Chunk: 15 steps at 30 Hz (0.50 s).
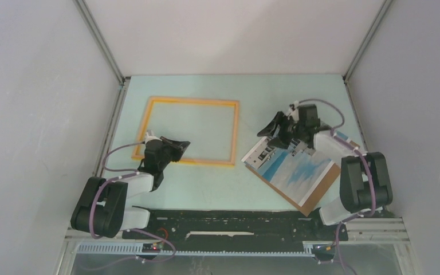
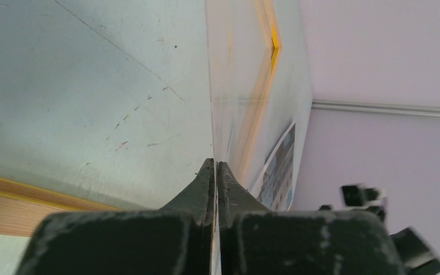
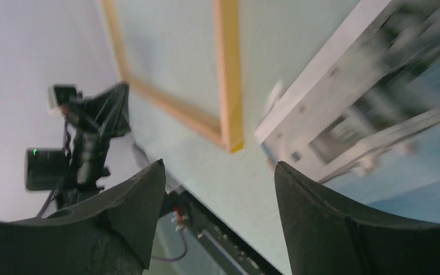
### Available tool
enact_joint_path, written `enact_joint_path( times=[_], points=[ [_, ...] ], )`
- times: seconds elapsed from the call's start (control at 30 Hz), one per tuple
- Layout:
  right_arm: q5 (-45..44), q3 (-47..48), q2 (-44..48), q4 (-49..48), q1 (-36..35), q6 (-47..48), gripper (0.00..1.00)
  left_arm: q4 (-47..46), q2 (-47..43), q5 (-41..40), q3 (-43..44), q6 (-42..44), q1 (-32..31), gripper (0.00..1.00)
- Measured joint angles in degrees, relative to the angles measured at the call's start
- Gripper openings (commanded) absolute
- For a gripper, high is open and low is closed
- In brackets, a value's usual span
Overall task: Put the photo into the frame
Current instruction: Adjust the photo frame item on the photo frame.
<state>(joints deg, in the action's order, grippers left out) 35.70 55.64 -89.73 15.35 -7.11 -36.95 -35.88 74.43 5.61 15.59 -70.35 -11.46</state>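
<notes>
The frame (image 1: 236,132), with a thin yellow-orange rim, lies flat at the table's left-middle. My left gripper (image 1: 184,145) is at the middle of its near side. In the left wrist view the gripper (image 2: 215,163) is shut on the edge of a thin clear pane (image 2: 229,86), seen edge-on, with the rim (image 2: 11,186) below. The photo (image 1: 298,172) lies face up at the right on a brown backing board (image 1: 298,204). My right gripper (image 1: 269,129) hovers open and empty over the photo's far-left corner. The right wrist view (image 3: 217,166) shows the frame corner (image 3: 227,69) and the photo (image 3: 389,114).
Grey enclosure walls close in the table on the left, right and back. A black rail (image 1: 235,220) runs along the near edge between the arm bases. My left arm (image 3: 86,143) shows in the right wrist view.
</notes>
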Motion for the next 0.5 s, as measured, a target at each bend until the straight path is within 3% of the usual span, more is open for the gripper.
enact_joint_path(
  times=[0.17, 0.5],
  points=[
    [3.3, -20.1, 2.3, -22.6, -6.7, -16.7, 0.78, -0.1, -0.7, -0.6, 0.0, -1.9, -0.2, 0.00],
    [1.1, -28.2, -3.8, -53.4, -13.2, -38.3, 0.75, -0.4, -1.0, -1.0, 0.0, -4.5, -1.6, 0.00]
  ],
)
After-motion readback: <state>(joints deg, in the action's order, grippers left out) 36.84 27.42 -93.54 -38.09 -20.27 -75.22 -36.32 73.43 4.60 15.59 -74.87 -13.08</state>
